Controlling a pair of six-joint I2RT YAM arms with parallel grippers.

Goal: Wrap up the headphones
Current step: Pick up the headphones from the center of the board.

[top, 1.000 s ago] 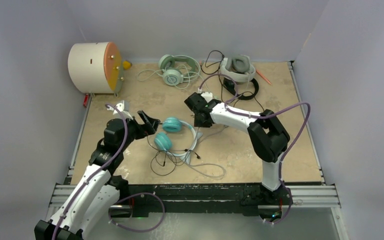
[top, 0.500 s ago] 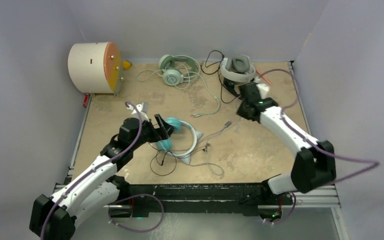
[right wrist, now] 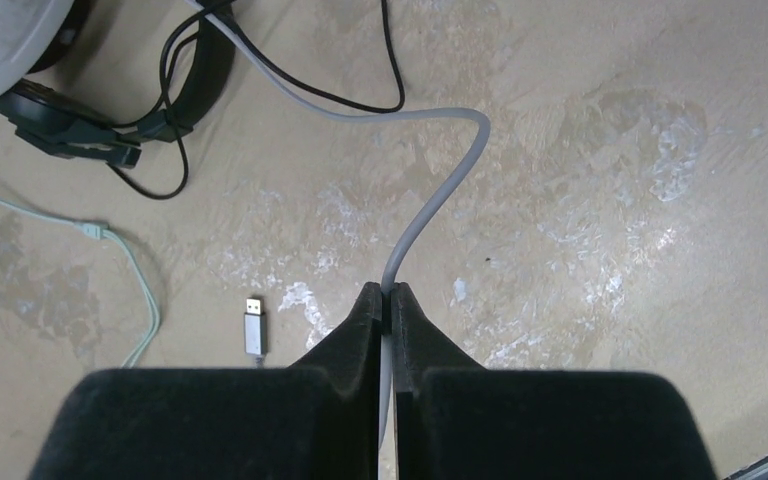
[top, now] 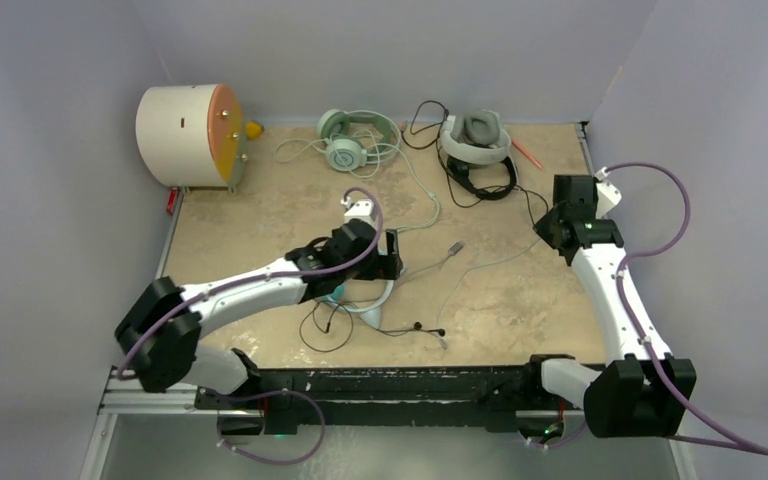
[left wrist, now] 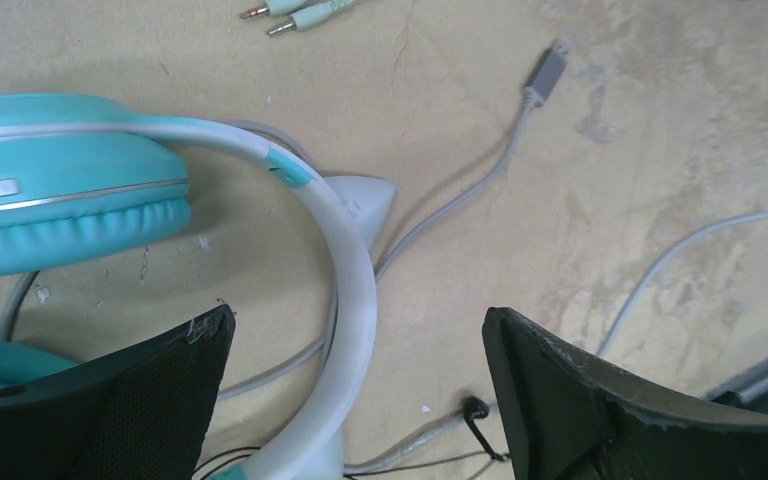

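The left arm (top: 250, 288) and right arm (top: 615, 295) wear white shells on their long links, with black blocks at the joints. A purple cable (top: 672, 172) loops along each. The left pincer (left wrist: 355, 320) and right pincer (right wrist: 385, 295) have black wedge-shaped fingers (left wrist: 140, 400) with rough edges.

No text, label, brand mark, number or sign is legible on the teal headphones (left wrist: 60, 185), the grey cable (right wrist: 433, 205), the drum (top: 175, 125) or the desk (top: 250, 210).

Teal headphones (left wrist: 60, 190) — smooth glossy plastic; table (left wrist: 660, 150) — matt, mottled; grey cable (right wrist: 437, 200) smooth.
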